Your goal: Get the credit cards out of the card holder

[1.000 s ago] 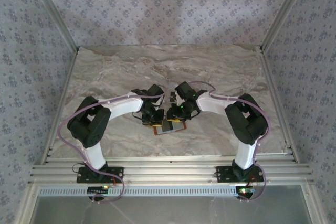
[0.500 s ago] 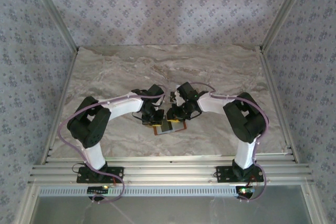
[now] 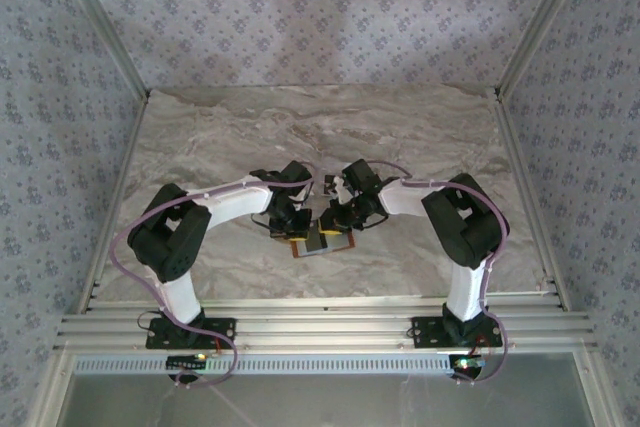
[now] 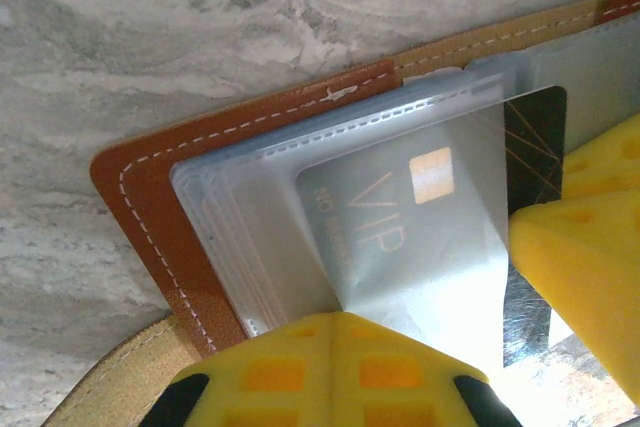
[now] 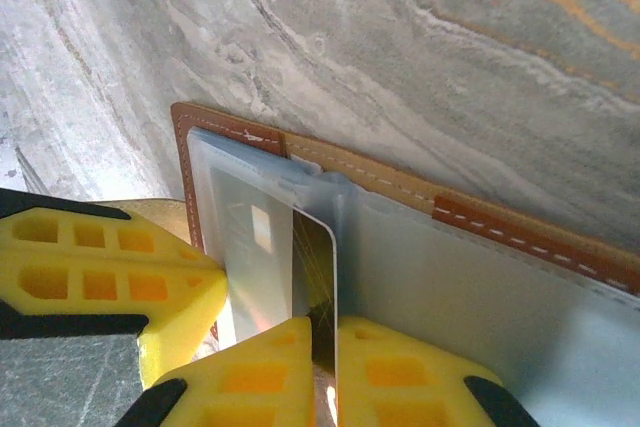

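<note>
The brown leather card holder [image 3: 322, 243] lies open on the marble between both arms, its stitched rim [image 4: 150, 217] and frosted plastic sleeves showing. My left gripper [image 4: 340, 319] is shut on the near edge of a sleeve. A credit card [image 4: 390, 217] with a chip and VIP lettering sits in that sleeve, its dark end [image 4: 535, 137] poking out to the right. In the right wrist view my right gripper [image 5: 325, 332] is closing on the exposed edge of this card [image 5: 318, 257], above the card holder [image 5: 480, 215]. The two grippers [image 3: 290, 222] [image 3: 337, 219] stand nearly touching.
The left gripper's yellow fingers [image 5: 100, 277] crowd the right gripper's left side. Marble table [image 3: 400, 137] stretches back and to both sides. Patterned walls enclose it, and an aluminium rail [image 3: 320, 332] runs along the near edge.
The right gripper has edged left toward the card holder and its jaws are closing onto the card's edge. The left arm and the card holder have stayed put.
</note>
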Controlling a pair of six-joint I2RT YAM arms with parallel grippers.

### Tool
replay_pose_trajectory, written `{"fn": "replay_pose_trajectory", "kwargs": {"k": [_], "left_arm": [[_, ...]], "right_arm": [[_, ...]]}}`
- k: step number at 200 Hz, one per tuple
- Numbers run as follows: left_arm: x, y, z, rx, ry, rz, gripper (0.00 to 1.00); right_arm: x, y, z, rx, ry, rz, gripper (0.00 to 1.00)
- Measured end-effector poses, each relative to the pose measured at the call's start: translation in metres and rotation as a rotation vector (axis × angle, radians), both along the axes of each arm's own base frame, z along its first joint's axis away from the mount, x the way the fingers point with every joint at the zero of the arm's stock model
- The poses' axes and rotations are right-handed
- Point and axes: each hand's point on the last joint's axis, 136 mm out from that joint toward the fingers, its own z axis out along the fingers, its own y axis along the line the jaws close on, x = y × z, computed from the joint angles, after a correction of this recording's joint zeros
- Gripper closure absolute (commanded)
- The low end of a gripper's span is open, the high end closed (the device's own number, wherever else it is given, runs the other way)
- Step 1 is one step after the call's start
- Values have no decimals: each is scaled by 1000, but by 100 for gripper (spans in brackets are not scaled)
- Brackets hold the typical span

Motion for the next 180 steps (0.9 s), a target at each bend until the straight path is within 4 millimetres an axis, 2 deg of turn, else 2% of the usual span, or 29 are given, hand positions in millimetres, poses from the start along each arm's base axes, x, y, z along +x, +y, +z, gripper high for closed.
{"fn": "replay_pose_trajectory", "kwargs": {"k": [45,107,180], "left_arm": [[1,1,0,4,-4,1,95],[1,1,0,7,-6,-5,95],[1,8,2,48,-10,-9,93]], "right_arm": [[1,-3,5,33,-6,-2,94],[3,-20,8,38,-8,-40,97],[5,-41,32,40,-82,-75,100]]}}
